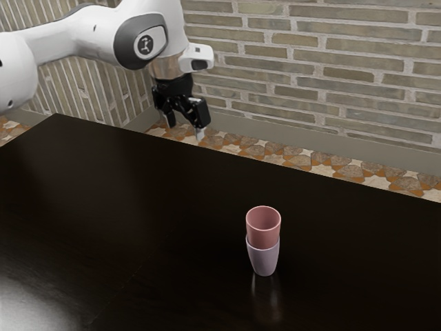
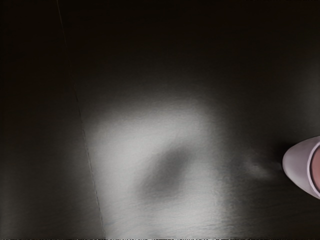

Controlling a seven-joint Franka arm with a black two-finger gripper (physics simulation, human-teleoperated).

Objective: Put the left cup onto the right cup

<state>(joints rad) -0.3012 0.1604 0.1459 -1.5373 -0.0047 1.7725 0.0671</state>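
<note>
1. Brick wall and patterned floor tiles: backdrop, behind the lavender cup.
2. Worktop: dark, glossy; carries the lavender cup.
3. Arm: white, raised high and well apart from the lavender cup, toward the exterior view's left.
4. Claw: fingers parted, holding nothing.
5. Lavender cup: upright, mouth up, long axis vertical.
6. Pink cup: nested in the lavender cup, upright, mouth up, long axis vertical. Placing looks complete; the next move seems to call only for keeping clear of the stack.
</note>
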